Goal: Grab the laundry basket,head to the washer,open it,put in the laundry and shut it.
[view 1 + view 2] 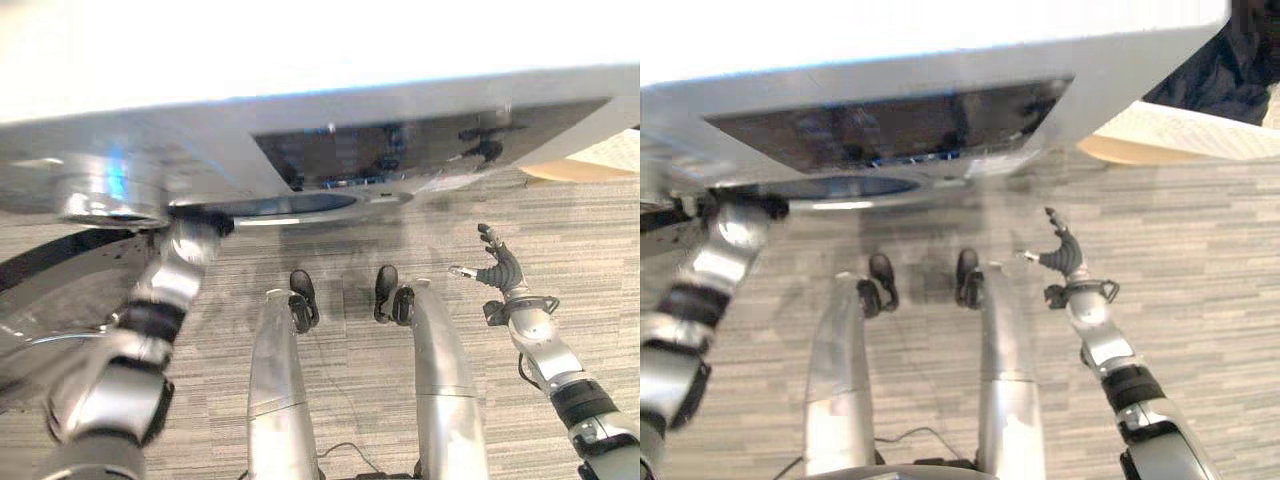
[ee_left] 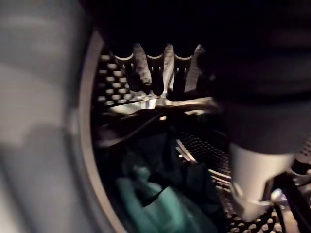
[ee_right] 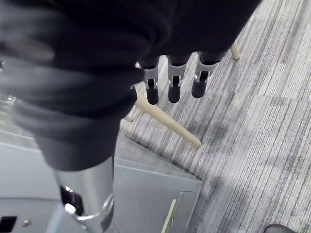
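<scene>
1. While I look down through the left eye view, the big white front-loading washer point(image 1: 300, 80) fills the upper part, its dark glass control panel point(image 1: 400, 150) facing down toward me. My left arm runs up to the round chrome-rimmed door opening point(image 1: 110, 205), and the left hand point(image 2: 155, 73) is out of sight inside it, so from here I cannot tell its fingers. I judge the arm is there to drop laundry in.
2. From the right eye view, my right hand point(image 1: 1060, 250) hangs over the grey striped carpet point(image 1: 1200, 300), well apart from the washer, fingers spread and holding nothing; I read it as simply kept out of the way.
3. Through the left wrist view, the left hand's fingers are straight and relaxed inside the perforated steel drum point(image 2: 204, 145), and teal and dark laundry point(image 2: 155, 194) lies below them, already loaded.
4. Looking along the right wrist view, straight fingers point at carpet and pale wooden legs point(image 3: 165, 121).
</scene>
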Controlling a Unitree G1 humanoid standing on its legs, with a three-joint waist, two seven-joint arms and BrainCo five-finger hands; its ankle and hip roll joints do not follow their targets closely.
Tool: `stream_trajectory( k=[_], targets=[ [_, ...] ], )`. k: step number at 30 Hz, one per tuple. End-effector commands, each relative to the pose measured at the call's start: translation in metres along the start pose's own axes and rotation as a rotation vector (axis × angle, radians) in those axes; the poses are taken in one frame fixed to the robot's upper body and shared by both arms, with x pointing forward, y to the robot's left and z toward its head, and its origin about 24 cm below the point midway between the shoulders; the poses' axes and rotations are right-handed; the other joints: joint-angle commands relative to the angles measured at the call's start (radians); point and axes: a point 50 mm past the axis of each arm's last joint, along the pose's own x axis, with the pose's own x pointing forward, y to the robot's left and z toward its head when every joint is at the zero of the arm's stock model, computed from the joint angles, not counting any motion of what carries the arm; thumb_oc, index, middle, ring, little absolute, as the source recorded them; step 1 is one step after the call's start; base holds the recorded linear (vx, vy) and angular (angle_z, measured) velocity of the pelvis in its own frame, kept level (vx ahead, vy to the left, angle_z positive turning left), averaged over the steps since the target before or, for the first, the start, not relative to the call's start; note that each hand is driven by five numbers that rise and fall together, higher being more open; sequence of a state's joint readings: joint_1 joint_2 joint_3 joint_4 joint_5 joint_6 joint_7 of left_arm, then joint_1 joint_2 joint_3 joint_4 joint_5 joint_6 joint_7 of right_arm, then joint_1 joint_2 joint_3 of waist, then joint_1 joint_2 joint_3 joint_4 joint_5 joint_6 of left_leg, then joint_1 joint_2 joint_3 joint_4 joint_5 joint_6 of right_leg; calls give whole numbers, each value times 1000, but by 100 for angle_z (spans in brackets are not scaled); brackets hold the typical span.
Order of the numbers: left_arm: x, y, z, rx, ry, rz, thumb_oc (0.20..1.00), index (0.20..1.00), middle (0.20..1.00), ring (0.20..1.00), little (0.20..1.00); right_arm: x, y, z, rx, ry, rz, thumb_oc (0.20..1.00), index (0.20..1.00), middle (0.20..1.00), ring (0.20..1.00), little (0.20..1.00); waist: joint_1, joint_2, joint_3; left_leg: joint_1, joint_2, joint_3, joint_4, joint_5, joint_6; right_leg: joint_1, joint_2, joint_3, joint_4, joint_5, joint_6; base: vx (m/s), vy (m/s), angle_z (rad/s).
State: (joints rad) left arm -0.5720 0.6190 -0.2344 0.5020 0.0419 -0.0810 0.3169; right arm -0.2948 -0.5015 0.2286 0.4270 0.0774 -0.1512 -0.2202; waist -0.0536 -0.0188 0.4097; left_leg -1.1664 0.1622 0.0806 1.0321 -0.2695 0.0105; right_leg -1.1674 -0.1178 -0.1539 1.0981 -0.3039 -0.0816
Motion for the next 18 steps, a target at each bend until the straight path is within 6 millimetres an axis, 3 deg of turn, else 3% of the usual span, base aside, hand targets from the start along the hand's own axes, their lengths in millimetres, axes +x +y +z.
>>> stream_trajectory(
  k=[1,2,3,5,6,7,8,10,11,13,15,18],
  targets=[
    [-13,-12,-14,-130,60,-17,1000,1000,1000,1000,1000,-12,9,-17,3,63,-6,1000,1000,1000,1000,1000,-16,-25,-80,128,7,-40,-24,-86,13,112,-16,35,-222,73,118,21,1,13],
    [-43,-36,-39,-219,165,-88,1000,1000,1000,1000,1000,-18,12,-30,5,126,2,1000,1000,1000,1000,1000,-5,-29,-83,246,-9,-21,-129,-59,7,215,-17,31,-310,98,128,46,6,15],
    [-57,-44,-48,-251,207,-117,1000,1000,1000,1000,1000,-22,12,-37,-3,156,5,1000,1000,1000,1000,1000,1,-28,-85,297,-15,-17,-175,-48,5,262,-19,27,-347,107,133,49,6,9],
    [-58,-44,-49,-251,209,-117,1000,1000,1000,1000,1000,-22,12,-38,-4,157,6,1000,1000,1000,1000,1000,1,-29,-79,311,-16,-15,-184,-45,5,274,-19,28,-355,110,133,49,-4,0],
    [-95,-63,-75,-337,342,-187,1000,1000,1000,1000,1000,-35,14,-58,-11,248,18,1000,1000,1000,1000,1000,12,-33,-82,492,-36,0,-332,-8,1,447,-19,15,-486,142,150,99,-9,10],
    [-96,-63,-75,-337,343,-187,1000,1000,1000,1000,1000,-35,14,-58,-11,248,19,1000,1000,1000,1000,1000,12,-34,-75,504,-37,1,-340,-5,1,458,-19,16,-492,144,150,207,-31,15],
    [-120,-73,-90,-396,439,-205,1000,1000,1000,1000,1000,-45,18,-70,-13,302,34,1000,1000,1000,1000,1000,17,-36,-85,622,-48,6,-443,22,-5,575,-19,6,-580,163,162,154,-40,10],
    [-129,-76,-96,-396,473,-224,1000,1000,1000,1000,1000,-49,20,-75,-12,322,41,1000,1000,1000,1000,1000,20,-39,-81,697,-54,13,-506,35,-7,644,-17,1,-629,174,168,98,-37,9],
    [-140,-81,-103,-387,513,-247,1000,1000,1000,1000,1000,-55,22,-82,-7,352,49,1000,1000,1000,1000,1000,19,-48,-89,748,-58,28,-572,81,-6,697,-21,-9,-693,213,165,128,-43,9],
    [-167,-87,-116,-374,589,-306,1000,1000,1000,1000,1000,-68,27,-93,-11,404,74,1000,1000,1000,1000,1000,21,-51,-109,898,-58,45,-698,119,-19,839,-13,-13,-797,233,178,229,-47,-9],
    [-174,-88,-119,-367,610,-323,1000,1000,1000,1000,1000,-73,28,-98,-13,424,86,1000,1000,1000,1000,1000,21,-49,-120,944,-59,53,-744,133,-23,877,-5,-12,-826,240,182,131,-19,-13],
    [-196,-94,-127,-347,666,-391,1000,1000,1000,1000,1000,-87,31,-108,-14,476,114,1000,1000,1000,1000,1000,13,-41,-181,1087,-71,70,-891,177,-38,1012,17,-14,-974,267,193,245,-31,-13]
  ],
)
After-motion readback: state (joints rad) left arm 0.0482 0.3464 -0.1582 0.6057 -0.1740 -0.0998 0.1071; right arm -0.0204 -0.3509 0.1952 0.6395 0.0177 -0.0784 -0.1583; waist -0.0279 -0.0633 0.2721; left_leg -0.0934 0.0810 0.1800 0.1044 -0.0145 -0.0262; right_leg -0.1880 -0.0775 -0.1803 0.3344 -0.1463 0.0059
